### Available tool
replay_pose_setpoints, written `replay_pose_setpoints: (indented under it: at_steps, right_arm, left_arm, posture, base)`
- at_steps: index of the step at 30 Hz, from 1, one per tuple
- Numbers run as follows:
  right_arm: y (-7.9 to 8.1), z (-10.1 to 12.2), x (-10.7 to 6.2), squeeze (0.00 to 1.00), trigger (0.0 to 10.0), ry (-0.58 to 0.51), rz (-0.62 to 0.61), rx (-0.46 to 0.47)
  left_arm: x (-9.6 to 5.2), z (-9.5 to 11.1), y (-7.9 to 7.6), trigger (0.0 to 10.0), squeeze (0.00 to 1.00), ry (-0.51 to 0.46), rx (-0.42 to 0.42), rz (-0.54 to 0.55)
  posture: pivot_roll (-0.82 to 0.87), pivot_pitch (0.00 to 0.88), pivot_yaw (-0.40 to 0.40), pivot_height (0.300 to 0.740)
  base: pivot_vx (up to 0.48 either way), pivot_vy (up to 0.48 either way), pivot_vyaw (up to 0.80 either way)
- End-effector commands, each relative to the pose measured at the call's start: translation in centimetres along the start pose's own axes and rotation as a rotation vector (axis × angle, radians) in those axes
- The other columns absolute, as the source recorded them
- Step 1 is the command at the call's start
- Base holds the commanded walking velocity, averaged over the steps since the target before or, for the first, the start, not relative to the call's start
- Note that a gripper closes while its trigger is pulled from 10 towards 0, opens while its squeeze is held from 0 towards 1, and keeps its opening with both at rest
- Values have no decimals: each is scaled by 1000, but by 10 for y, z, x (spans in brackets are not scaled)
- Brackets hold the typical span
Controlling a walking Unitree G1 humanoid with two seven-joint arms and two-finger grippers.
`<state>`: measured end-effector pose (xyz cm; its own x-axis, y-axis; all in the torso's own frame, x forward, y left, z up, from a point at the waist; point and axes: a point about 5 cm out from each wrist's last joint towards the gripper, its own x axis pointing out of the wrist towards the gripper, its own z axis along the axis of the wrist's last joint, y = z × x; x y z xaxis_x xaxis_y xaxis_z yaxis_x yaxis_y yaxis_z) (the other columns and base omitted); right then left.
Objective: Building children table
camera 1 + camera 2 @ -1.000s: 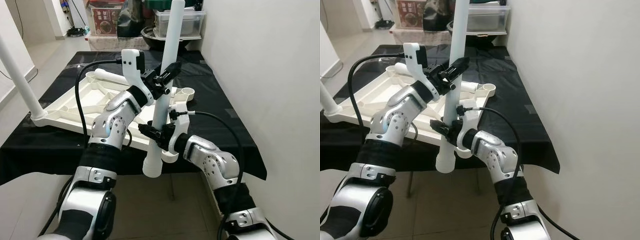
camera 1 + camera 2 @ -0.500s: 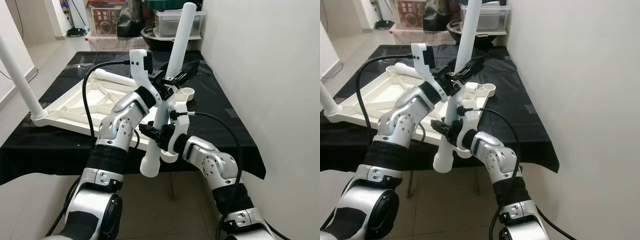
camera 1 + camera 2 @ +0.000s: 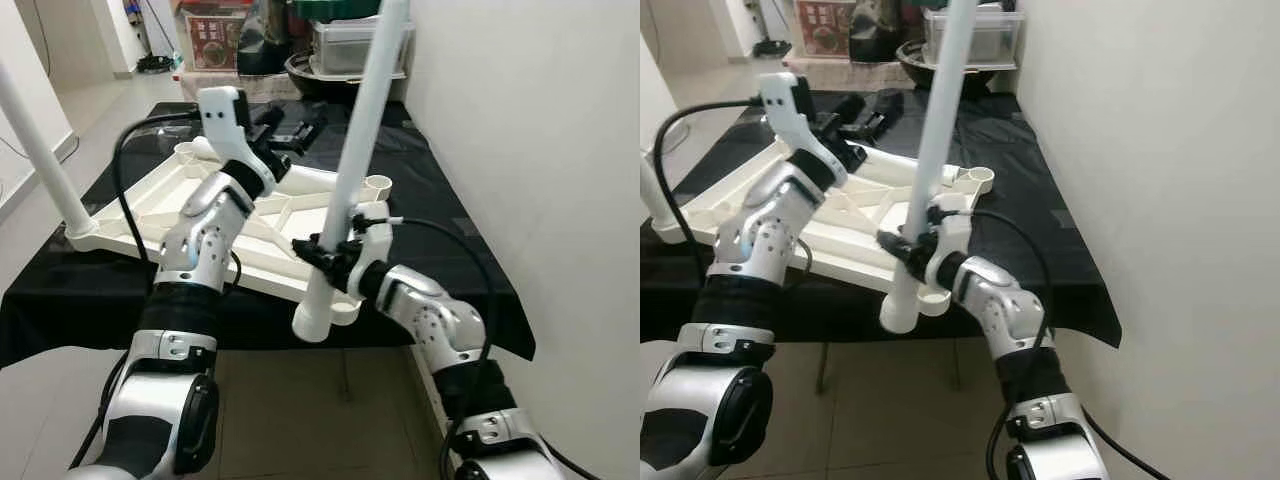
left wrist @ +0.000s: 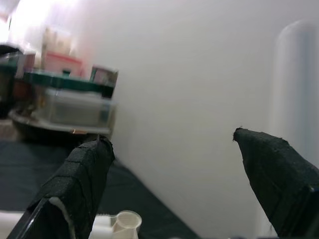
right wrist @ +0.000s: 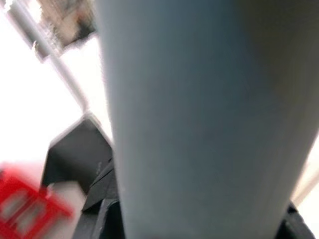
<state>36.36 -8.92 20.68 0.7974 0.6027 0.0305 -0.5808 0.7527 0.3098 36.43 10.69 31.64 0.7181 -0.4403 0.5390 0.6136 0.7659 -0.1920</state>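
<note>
one second back both grippers were on the white table leg (image 3: 352, 180); now the left gripper (image 3: 283, 130) has let go and drawn back over the upturned white tabletop (image 3: 170, 215), its fingers (image 4: 75, 184) spread apart with nothing between them. the right gripper (image 3: 322, 251) still has its fingers clenched round the leg low on its shaft, near the front edge of the bench (image 3: 450, 250), which is draped in black cloth. the leg leaned less before; it now tilts with its top toward the wall (image 3: 520, 130) and its open lower end (image 3: 312, 322) hanging past the bench edge, over the tiled floor (image 3: 330, 410).

hidden or unclear: the leg's top runs out of frame in both eye views. a second leg (image 3: 40, 150), already standing in a corner socket of the tabletop on the robot's left, is also cut off at the top. the right wrist view is blurred, with the leg shaft (image 5: 199, 114) pressed close to the lens. an empty corner socket (image 3: 374, 185) sits just behind the held leg.

writing: a red box (image 3: 215, 40) behind the bench carries print too small to read.
</note>
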Motion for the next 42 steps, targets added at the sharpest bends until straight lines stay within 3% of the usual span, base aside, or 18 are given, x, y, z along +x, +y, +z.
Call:
replay_pose_setpoints:
  at_steps: [1, 2, 7, 8, 9, 12, 14, 15, 17, 19, 20, 21, 22, 24, 25, 31, 35, 42]
  right_arm:
    - [-10, 19, -2, 0, 0, -98, -80, -24]
    - [-14, 29, -4, 0, 0, -162, -123, -21]
    - [-16, 42, -6, 0, 0, -220, -157, -26]
    - [-17, 52, -8, 0, 4471, -262, -178, -37]
    - [-17, 63, -11, 0, 10000, -296, -200, -57]
    - [-17, 72, -14, 0, 10000, -322, -209, -71]
    - [-16, 83, -20, 0, 10000, -343, -253, -142]
    - [-16, 83, -20, 0, 10000, -343, -253, -142]
    - [-16, 85, -25, 0, 10000, -365, -378, -271]
    - [-16, 85, -25, 0, 10000, -365, -378, -271]
    - [-11, 84, -28, 0, 10000, -407, -353, -334]
    - [-11, 84, -28, 0, 10000, -407, -353, -334]
    - [-6, 75, -32, 0, 10000, -415, -329, -393]
    - [-3, 69, -35, 0, 10000, -417, -303, -424]
    - [-3, 69, -35, 0, 10000, -417, -303, -424]
    - [-3, 51, -46, 0, 10000, -421, -311, -363]
    - [-6, 51, -47, 0, 10000, -419, -335, -348]
    - [-10, 45, -45, 0, 10000, -387, -359, -364]
  left_arm:
    - [-4, -6, -6, 10000, 0, 25, 3, -8]
    - [-9, -11, -14, 10000, 0, 27, -12, -17]
    - [-14, -15, -18, 10000, 0, 29, -21, -3]
    - [-19, -17, -20, 10000, 0, 31, -31, 6]
    - [-25, -19, -22, 10000, 0, 39, -32, 17]
    - [-31, -22, -23, 10000, 0, 49, -34, 28]
    - [-45, -27, -23, 10000, 0, 65, -42, 82]
    - [-45, -27, -23, 10000, 0, 65, -42, 82]
    - [-60, -33, -22, 10000, 0, 86, -14, 130]
    - [-60, -33, -22, 10000, 0, 86, -14, 130]
    - [-69, -37, -22, 10000, 0, 106, 31, 152]
    - [-69, -37, -22, 10000, 0, 106, 31, 152]
    - [-80, -40, -20, 10000, 0, 128, 62, 192]
    - [-88, -42, -19, 10000, 0, 141, 80, 219]
    - [-88, -42, -19, 10000, 0, 141, 80, 219]
    - [-119, -53, -11, 10000, 0, 224, 131, 327]
    - [-126, -56, -11, 10000, 0, 244, 138, 366]
    - [-130, -59, -11, 10000, 0, 256, 143, 418]
  posture:
    - [60, 34, -17, 740]
    - [63, 29, -19, 740]
    - [63, 25, -17, 740]
    - [62, 22, -16, 740]
    - [65, 18, -18, 740]
    - [69, 15, -20, 740]
    - [63, 9, -17, 740]
    - [63, 9, -17, 740]
    - [60, 7, -15, 740]
    - [60, 7, -15, 740]
    - [61, 5, -15, 740]
    - [61, 5, -15, 740]
    - [63, 2, -15, 740]
    - [63, 4, -14, 740]
    - [63, 4, -14, 740]
    - [68, 10, -18, 740]
    - [66, 15, -24, 740]
    - [65, 24, -32, 740]
  base:
    - [0, 0, 0]
    - [0, 0, 0]
    - [0, 0, 0]
    - [0, 0, 0]
    - [0, 0, 0]
    - [0, 0, 0]
    - [0, 0, 0]
    - [0, 0, 0]
    - [0, 0, 0]
    - [0, 0, 0]
    - [0, 0, 0]
    - [0, 0, 0]
    - [0, 0, 0]
    - [0, 0, 0]
    - [0, 0, 0]
    - [0, 0, 133]
    - [0, 0, 800]
    - [0, 0, 0]
